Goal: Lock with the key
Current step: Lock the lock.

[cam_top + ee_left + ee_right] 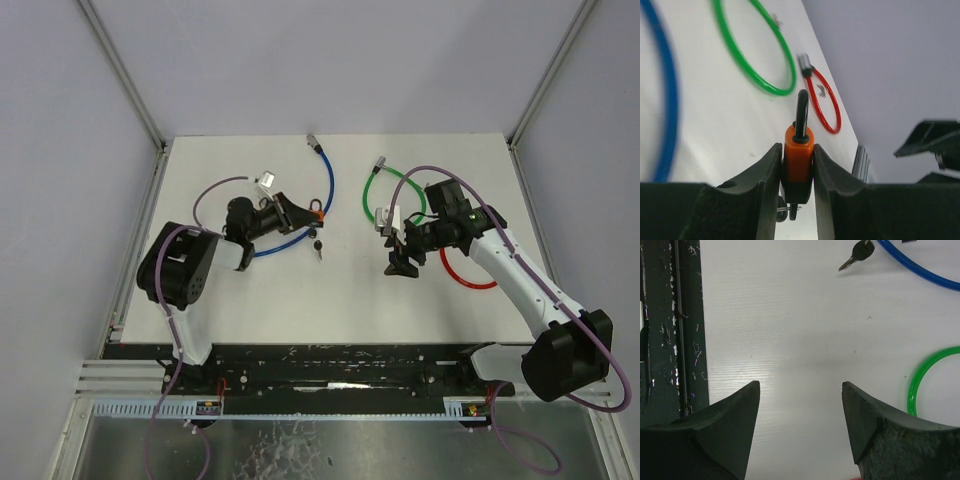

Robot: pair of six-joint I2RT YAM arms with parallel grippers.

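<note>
Half out of sight
The padlock [799, 137] base hides inside the left gripper [797, 150]; the blue cable [672, 100] blurs and runs off-frame.

Left end effector [300, 212] clamped narrow, right end effector [800, 405] agape, arms bent inward.

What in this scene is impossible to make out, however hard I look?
- Left wrist view: the lower body and keyhole of the orange padlock, hidden between the fingers of the left claw.
- Top view: the red cable loop, partly behind the right arm.
- Right wrist view: the key, partly cut off by the top edge.
- Left wrist view: the blue cable loop, blurred and cut by the left edge.
</note>
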